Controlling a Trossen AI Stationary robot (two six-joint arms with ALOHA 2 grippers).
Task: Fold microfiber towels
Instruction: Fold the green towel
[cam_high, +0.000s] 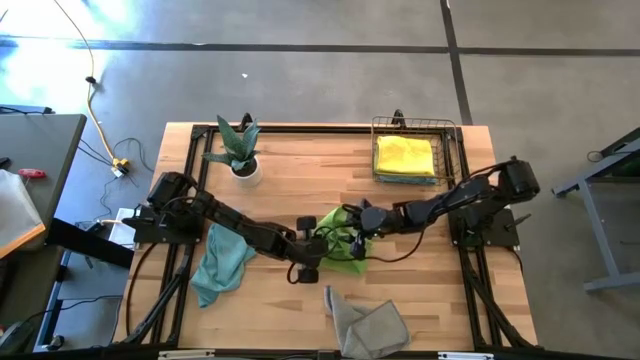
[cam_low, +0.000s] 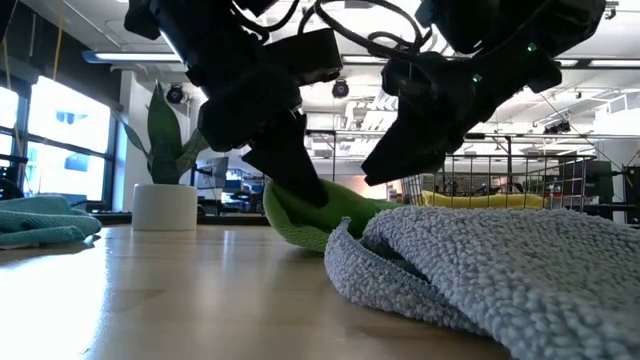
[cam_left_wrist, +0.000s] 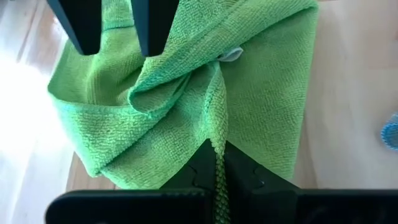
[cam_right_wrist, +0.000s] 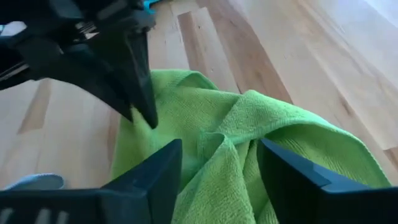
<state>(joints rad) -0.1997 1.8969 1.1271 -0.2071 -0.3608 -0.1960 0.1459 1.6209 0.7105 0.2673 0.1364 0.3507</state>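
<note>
green towel, frame centre | step: folding; left gripper clamped on its edge; right gripper spread above | next: right must pinch a corner

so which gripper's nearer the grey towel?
Left. The left gripper, shut on the lime green towel, sits just beyond the grey towel. The right gripper is open farther back.

Robotics lab or workshop. Wooden bench in a black frame on a bare concrete floor, yellow cable trailing across it. Low view: open hall behind, ceiling strip lights, large windows, metal racking.
</note>
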